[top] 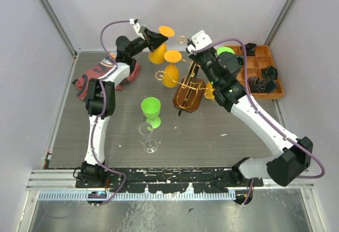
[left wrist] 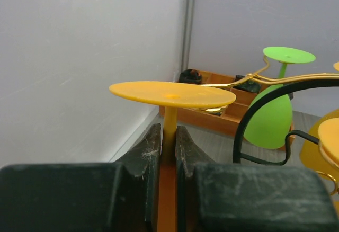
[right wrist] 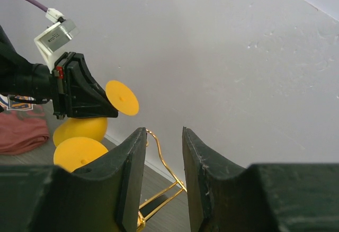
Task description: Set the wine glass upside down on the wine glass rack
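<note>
My left gripper (top: 158, 41) (left wrist: 168, 134) is shut on the stem of an orange wine glass (top: 157, 55) (left wrist: 172, 93), held upside down with its foot on top, at the far left of the wine glass rack (top: 189, 95). The rack's gold arms (left wrist: 296, 78) (right wrist: 165, 164) carry a second orange glass (top: 170, 74) (right wrist: 79, 152) and a green glass (left wrist: 273, 118), both hanging upside down. My right gripper (top: 190, 49) (right wrist: 164, 131) stands open at the rack's top. A gold arm shows in the gap beyond its fingers, unclamped.
A green glass (top: 151, 110) stands on the table in front of the rack, with a clear glass (top: 148, 137) standing nearer me. An orange compartment tray (top: 260, 86) sits at the back right. A red cloth (top: 100, 76) lies at the back left, and walls close in behind.
</note>
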`<state>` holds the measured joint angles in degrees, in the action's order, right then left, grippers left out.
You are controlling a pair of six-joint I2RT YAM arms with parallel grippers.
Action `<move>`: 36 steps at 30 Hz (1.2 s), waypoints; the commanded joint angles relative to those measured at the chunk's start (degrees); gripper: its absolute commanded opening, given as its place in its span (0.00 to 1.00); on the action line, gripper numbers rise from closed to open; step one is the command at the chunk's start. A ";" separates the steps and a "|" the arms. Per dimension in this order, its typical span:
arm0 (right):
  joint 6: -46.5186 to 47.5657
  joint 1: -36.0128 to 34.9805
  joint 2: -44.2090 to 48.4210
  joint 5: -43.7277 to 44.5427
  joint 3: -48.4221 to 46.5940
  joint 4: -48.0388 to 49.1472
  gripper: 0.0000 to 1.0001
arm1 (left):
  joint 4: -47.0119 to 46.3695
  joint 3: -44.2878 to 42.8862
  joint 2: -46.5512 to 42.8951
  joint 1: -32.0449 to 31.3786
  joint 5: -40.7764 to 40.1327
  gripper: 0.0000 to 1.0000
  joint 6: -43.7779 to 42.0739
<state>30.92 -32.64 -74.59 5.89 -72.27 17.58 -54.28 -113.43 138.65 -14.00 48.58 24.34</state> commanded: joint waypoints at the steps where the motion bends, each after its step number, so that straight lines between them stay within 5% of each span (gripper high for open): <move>1: -2.03 0.96 -0.08 -1.76 -3.19 1.67 0.39 | -4.08 -3.00 0.23 -0.88 1.13 0.00 -0.10; 36: -4.63 3.55 2.77 -6.32 1.65 2.27 0.39 | -0.46 2.68 -1.89 -7.65 3.12 0.00 -4.41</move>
<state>27.00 -29.47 -74.13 0.51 -70.50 17.50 -53.36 -109.58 138.89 -20.93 52.40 20.56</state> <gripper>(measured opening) 0.391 0.167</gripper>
